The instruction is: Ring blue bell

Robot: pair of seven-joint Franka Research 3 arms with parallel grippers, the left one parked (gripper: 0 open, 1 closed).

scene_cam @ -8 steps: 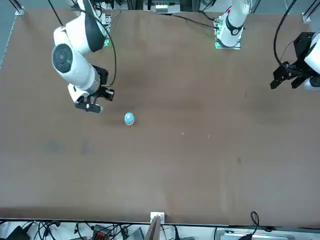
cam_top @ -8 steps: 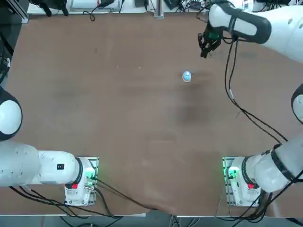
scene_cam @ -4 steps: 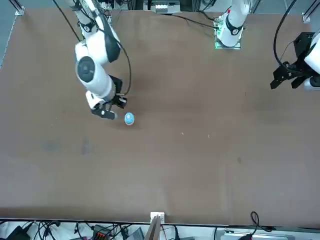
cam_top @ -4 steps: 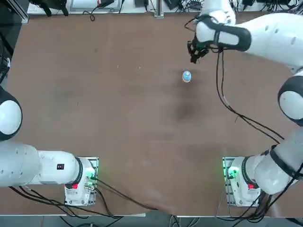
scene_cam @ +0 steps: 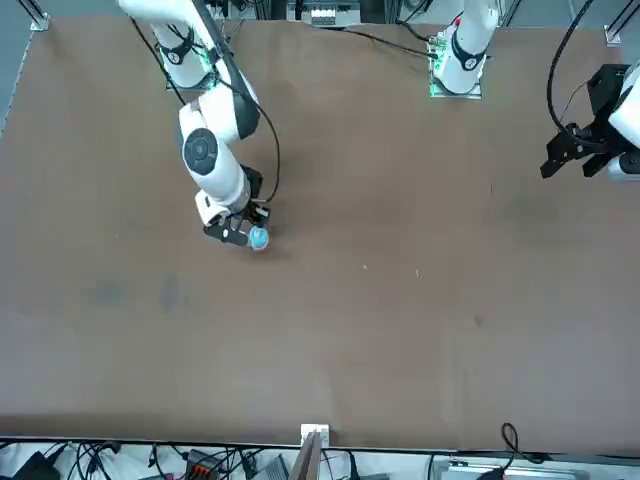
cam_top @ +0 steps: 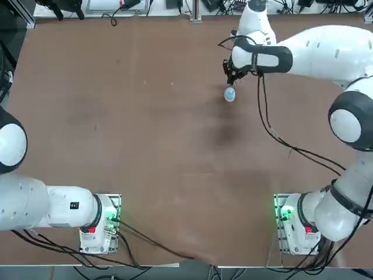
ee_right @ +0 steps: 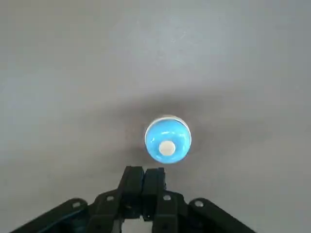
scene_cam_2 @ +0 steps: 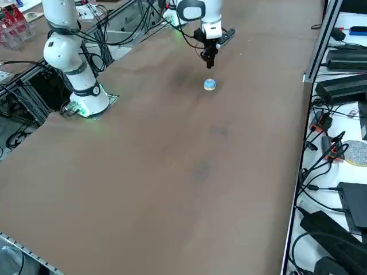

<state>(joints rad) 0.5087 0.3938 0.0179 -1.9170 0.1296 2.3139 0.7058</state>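
Brown table surface point(cam_top: 145, 146) fills every view, a broad matte board with faint darker smudges near its middle and nothing else lying loose on it apart from one small item. White and bulky, the working right arm point(cam_top: 315, 49) rises from its green-lit base at the near right corner, loops out along the right edge and bends back across the far part of the table, with black cables trailing from it down to the surface. At its end the right gripper point(cam_top: 231, 77) hangs pointing down over the far half of the table, right of centre, and the wrist camera shows its two black fingers point(ee_right: 133, 179) pressed flat together with no gap and nothing between them. From the side camera the right gripper point(scene_cam_2: 209, 62) sits clearly above the table, its tip apart from what lies below. The blue bell point(cam_top: 229, 94) stands upright on the board just beside that tip, a little nearer the robot's bases in the overhead view; in the front view the blue bell point(scene_cam: 258, 238) appears right against the gripper point(scene_cam: 232, 234). Close up, the blue bell point(ee_right: 167, 140) shows a light-blue dome, a pale rim and a small whitish button on top, uncovered and just ahead of the fingertips.
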